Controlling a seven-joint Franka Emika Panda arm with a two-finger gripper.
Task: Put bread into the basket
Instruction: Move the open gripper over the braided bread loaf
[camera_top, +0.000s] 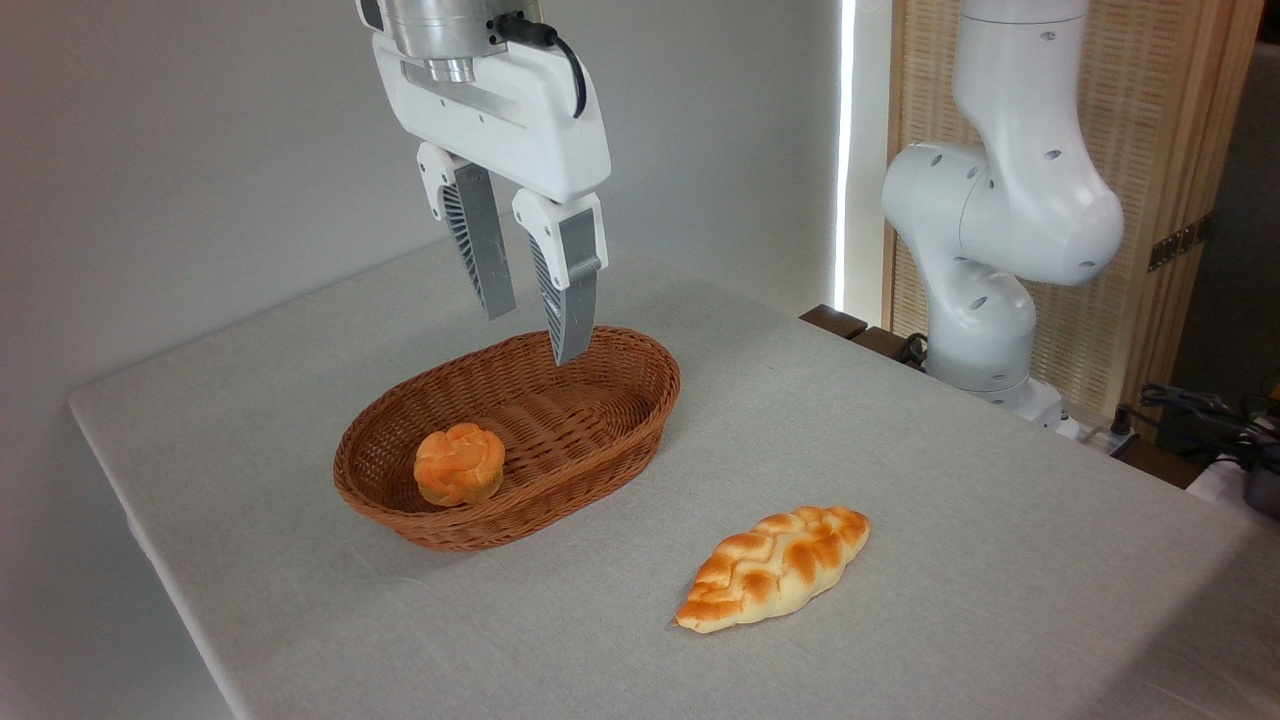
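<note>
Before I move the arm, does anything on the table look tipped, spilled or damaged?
Nothing stands out. The bread lies intact on the cloth, outside the basket; the bun sits inside; the gripper hangs open above.

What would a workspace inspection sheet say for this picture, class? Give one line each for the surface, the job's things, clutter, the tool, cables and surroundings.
Surface: table covered with a pale grey cloth, flat and dry-looking.
Job's things: braided loaf lies on the cloth, outside and to the right of the basket; not yet put in.
Clutter: small round bun sits inside the basket at its left end.
Tool: tool hangs above the basket's far end, fingers apart, holding nothing.
Cables: black cable at the tool's wrist; more wires off the table's right edge.
Surroundings: arm's white base behind the table, grey wall, slatted wooden screen.
</note>
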